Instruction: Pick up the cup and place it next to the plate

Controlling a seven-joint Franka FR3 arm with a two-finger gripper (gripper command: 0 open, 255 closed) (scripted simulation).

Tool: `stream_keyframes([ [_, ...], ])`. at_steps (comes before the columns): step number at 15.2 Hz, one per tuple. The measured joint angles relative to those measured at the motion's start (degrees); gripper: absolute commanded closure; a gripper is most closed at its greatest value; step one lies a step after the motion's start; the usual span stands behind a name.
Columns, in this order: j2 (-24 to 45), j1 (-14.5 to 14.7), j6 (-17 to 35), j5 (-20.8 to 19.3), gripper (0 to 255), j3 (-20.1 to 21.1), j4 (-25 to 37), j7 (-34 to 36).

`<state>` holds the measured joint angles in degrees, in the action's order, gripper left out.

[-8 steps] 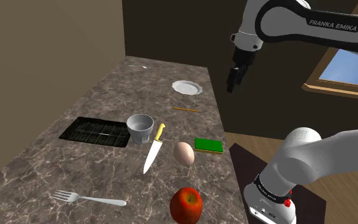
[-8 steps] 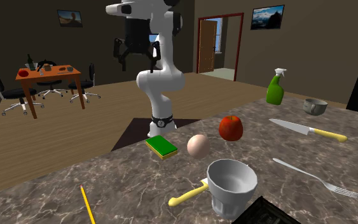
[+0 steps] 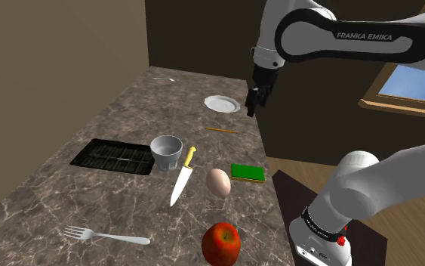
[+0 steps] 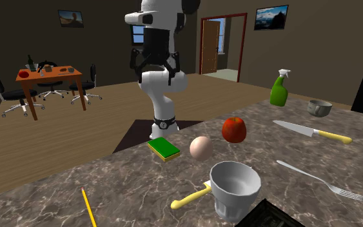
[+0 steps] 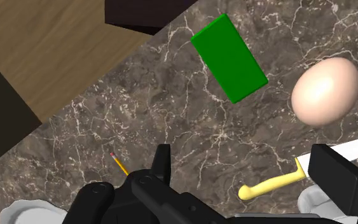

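Gripper [image 3: 253, 102]: black fingers spread apart, nothing between them. In the wrist view the two fingers stand wide apart above the counter, touching nothing. In the shoulder view the gripper hangs in the air, pointing down, over the counter's edge just to the shoulder view's right of the plate [image 3: 222, 103].

Cup [image 3: 167, 152]: pale grey, upright, mouth up, empty, standing on the dark marbled countertop [image 3: 67, 198]. It sits at the corner of a dark recessed grate [image 3: 113, 156] set into the counter. It is well apart from the plate and from the gripper.

Plate: small, white, flat on the counter toward its far end in the shoulder view.

Other items on the counter:
- Yellow pencil [image 3: 221, 130], lying between the plate and the cup, nearer the plate.
- Knife with yellow handle [image 3: 183, 177], handle end just beside the cup, blade pointing away from it.
- Egg [image 3: 218, 182], near the knife blade.
- Green sponge [image 3: 247, 173], near the egg, close to the counter edge.
- Red apple [image 3: 221, 242] and a fork [image 3: 105, 236], at the near end in the shoulder view.

Second exterior view: green spray bottle [image 4: 278, 88], small bowl [image 4: 319, 107] and a second knife [image 4: 312, 132] at the counter's far side. An orange table with chairs [image 4: 48, 78] stands in the room behind.
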<state>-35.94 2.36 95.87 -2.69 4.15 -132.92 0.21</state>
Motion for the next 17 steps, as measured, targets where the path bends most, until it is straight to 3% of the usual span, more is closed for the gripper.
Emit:
stream_keyframes([
  [9,14.9,1.9,9.3,0.9,0,8.6,4.6,11.2],
  [17,30.9,3.6,13.2,-3.0,0,14.8,15.0,22.0],
])
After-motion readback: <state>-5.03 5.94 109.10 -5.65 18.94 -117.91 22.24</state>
